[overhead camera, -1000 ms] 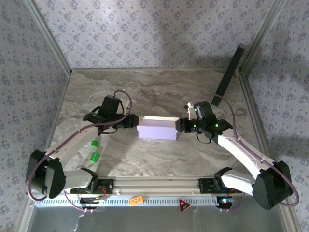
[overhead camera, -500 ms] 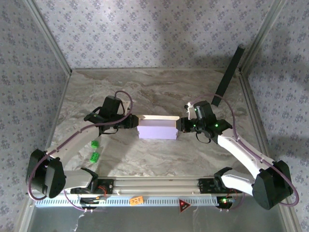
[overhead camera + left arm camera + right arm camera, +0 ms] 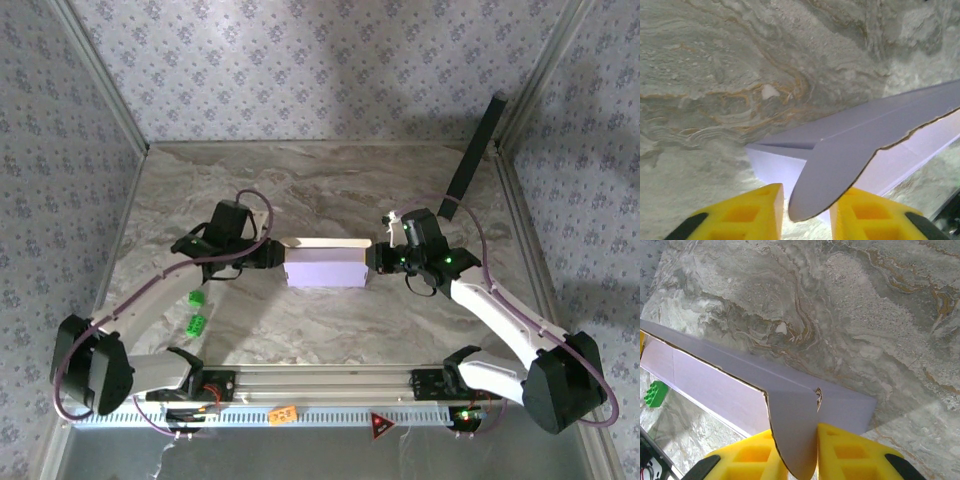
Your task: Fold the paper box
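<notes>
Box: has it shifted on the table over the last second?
No. In the top view the box lies where it did, at the same gap from the green blocks to its left.

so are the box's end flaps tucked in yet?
Not tucked: on the paper box, left flap and right flap jut out between yellow fingers.

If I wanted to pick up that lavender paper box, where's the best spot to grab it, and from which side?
Take the paper box by its rounded end flaps: the left flap from the left side, the right flap from the right. Each is a thin sheet sticking out that slips between narrow jaws. The body looks wide and hollow, so squeezing it would probably crush it.
</notes>
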Robot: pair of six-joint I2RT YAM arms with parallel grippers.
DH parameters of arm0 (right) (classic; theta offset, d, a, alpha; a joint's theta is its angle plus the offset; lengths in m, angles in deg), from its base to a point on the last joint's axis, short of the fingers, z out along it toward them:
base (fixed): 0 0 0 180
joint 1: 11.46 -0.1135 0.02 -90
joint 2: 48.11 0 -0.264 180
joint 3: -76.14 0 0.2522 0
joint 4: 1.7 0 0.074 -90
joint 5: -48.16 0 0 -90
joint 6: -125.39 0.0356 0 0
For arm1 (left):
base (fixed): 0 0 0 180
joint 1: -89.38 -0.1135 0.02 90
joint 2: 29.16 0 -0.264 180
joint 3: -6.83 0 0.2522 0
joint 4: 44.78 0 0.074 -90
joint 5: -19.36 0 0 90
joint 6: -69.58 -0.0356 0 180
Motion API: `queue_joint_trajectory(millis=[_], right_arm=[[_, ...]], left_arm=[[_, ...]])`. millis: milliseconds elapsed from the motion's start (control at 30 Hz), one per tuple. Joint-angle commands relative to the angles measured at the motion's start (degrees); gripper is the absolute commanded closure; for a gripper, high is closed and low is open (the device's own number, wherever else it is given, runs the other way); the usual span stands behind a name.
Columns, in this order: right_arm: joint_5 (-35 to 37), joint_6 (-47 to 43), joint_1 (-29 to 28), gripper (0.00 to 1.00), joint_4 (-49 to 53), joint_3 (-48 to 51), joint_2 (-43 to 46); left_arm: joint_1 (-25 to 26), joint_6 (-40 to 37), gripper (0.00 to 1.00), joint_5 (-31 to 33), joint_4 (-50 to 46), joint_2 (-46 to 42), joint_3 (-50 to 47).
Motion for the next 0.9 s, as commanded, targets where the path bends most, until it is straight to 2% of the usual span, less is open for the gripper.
queue_joint_trajectory(millis=[0,167,367,467,633,867], right_arm=[[-0.31,-1.72,0.14,0.80,3.29,0.78,-1.18],[-3.81,-5.13,0.00,0.80,3.55,-0.92,-2.55],[-9.04,-11.07,-1.11,0.79,6.43,-5.31,-5.95],[-11.55,-13.91,-2.03,0.79,8.56,-8.08,-8.66],[-13.47,-16.02,-3.59,0.79,10.67,-11.43,-12.99],[-12.41,-15.54,-4.25,0.79,10.96,-13.53,-15.82]], left_arm=[[-0.14,-3.13,0.60,3.47,-6.11,-4.63,3.73],[-0.22,-10.74,0.36,1.39,-6.09,-6.79,8.38],[0.19,-21.26,0.18,-5.66,-8.26,-1.71,14.85],[1.21,-26.56,0.13,-8.72,-12.20,2.32,19.21],[3.19,-33.83,0.11,-10.12,-18.03,7.50,23.30],[5.78,-41.62,0.11,-8.71,-24.19,12.31,25.72]])
